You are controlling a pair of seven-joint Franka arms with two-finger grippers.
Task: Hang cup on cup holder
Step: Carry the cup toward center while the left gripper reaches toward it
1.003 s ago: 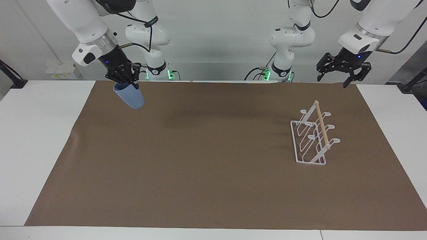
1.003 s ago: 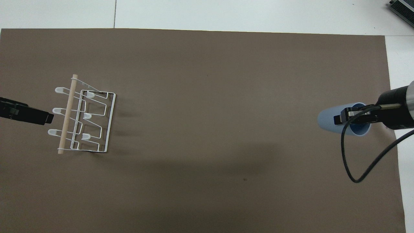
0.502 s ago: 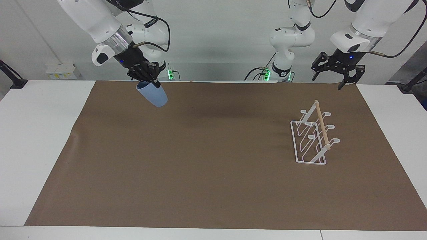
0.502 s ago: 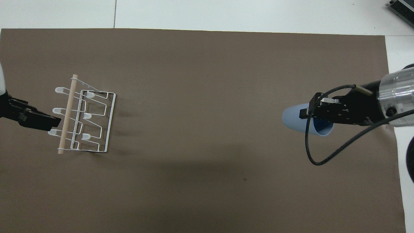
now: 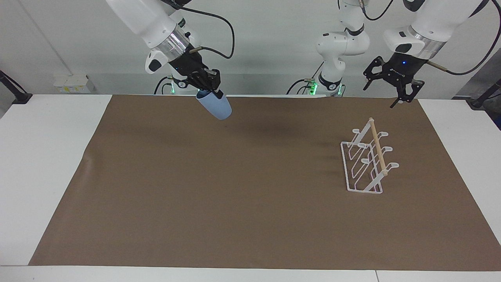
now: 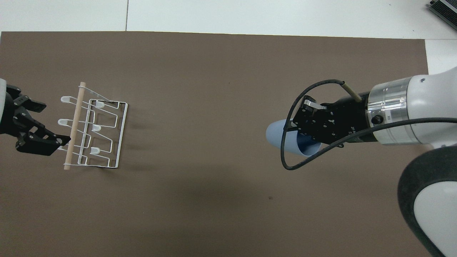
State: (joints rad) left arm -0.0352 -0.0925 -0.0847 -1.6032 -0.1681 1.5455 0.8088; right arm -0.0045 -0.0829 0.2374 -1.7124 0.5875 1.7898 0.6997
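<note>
No writing is legible. The right hand [image 5: 207, 87] pinches the tilted light-blue cup [image 5: 215, 106]; the left hand [image 5: 392, 84] hangs spread above the cup holder [image 5: 366, 162].

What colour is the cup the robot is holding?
Light blue. The cup shows best in the facing view.

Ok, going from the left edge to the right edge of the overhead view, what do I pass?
left gripper → cup holder → cup → right gripper clamped on the cup's rim, all over the brown mat.
</note>
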